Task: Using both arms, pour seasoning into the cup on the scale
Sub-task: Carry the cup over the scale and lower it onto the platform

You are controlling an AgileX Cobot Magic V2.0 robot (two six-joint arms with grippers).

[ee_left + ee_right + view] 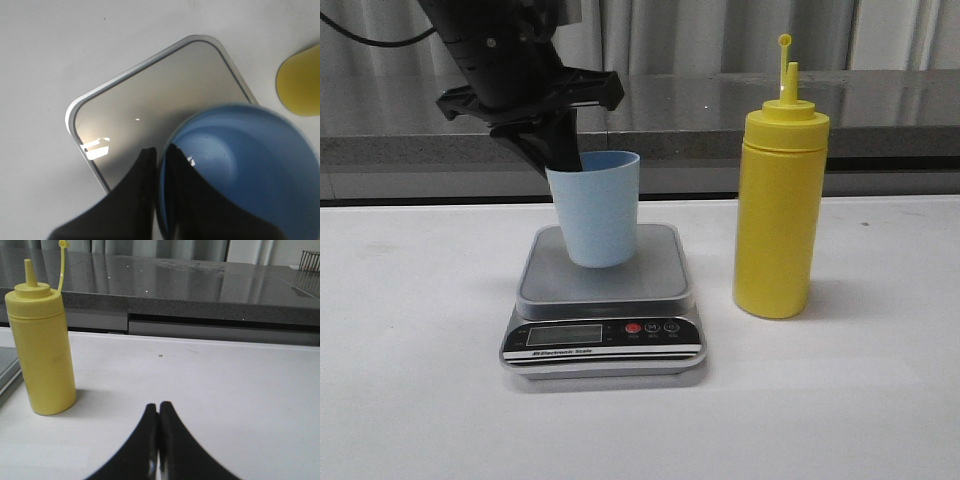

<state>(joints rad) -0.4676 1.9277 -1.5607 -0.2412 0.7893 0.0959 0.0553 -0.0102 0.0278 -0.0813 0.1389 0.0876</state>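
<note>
A white bench (410, 330) fills the foreground. Behind it runs a dark grey speckled counter (880, 105), with pale curtains (720, 35) hanging beyond.

White bench (410, 400) carrying a silver-grey digital kitchen scale (604, 312) at centre, front panel toward the camera, and, just beside it on the right, an upright yellow squeeze bottle (778, 208).

White table (420, 400), dark speckled counter (880, 100) behind — pale curtains (670, 35) beyond
</note>
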